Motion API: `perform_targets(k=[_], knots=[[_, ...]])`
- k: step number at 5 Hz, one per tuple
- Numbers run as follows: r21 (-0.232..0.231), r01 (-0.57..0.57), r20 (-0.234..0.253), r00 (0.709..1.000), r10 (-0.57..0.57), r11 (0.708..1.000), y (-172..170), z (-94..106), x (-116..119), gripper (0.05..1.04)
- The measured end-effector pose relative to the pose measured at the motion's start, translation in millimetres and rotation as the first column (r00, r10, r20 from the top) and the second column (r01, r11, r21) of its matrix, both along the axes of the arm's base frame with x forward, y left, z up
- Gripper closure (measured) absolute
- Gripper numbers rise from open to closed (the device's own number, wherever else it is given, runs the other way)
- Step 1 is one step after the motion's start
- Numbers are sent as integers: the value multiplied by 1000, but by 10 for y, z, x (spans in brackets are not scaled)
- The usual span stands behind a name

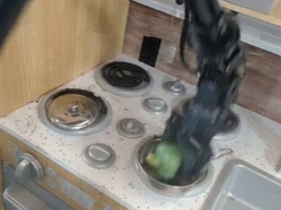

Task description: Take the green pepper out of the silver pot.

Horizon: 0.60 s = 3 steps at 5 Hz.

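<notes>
Arm (209, 80) comes in from the top edge and drops steeply, its gripper (187, 163) pointing down into the mouth of the silver pot (168, 189). How far open the gripper is, and whether it has hold of the green pepper (169, 161), I cannot tell; the pepper lies right against it in the view, at the pot's mouth, on the picture's left side. The pot's rim stands close around both. A strip of bench (251, 130) runs between pot and sink (262, 185), and another lies toward the front edge. Knobs (99, 156) stand up to the left, with a shiny lid (71, 111) beyond.
</notes>
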State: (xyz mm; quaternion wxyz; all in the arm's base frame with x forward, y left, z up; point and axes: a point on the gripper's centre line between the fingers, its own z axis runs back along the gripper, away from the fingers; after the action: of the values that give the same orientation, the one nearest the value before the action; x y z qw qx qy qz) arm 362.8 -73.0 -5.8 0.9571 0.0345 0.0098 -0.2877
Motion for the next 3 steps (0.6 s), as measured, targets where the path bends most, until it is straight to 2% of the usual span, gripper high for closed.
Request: perform_targets(k=[1,2,3], knots=[[-49,-56,94,994,61,997,83,386,144,274],[-71,-166,144,974,175,984,389,599,356,273],[-64,-240,174,953,248,969,624,579,677,274]])
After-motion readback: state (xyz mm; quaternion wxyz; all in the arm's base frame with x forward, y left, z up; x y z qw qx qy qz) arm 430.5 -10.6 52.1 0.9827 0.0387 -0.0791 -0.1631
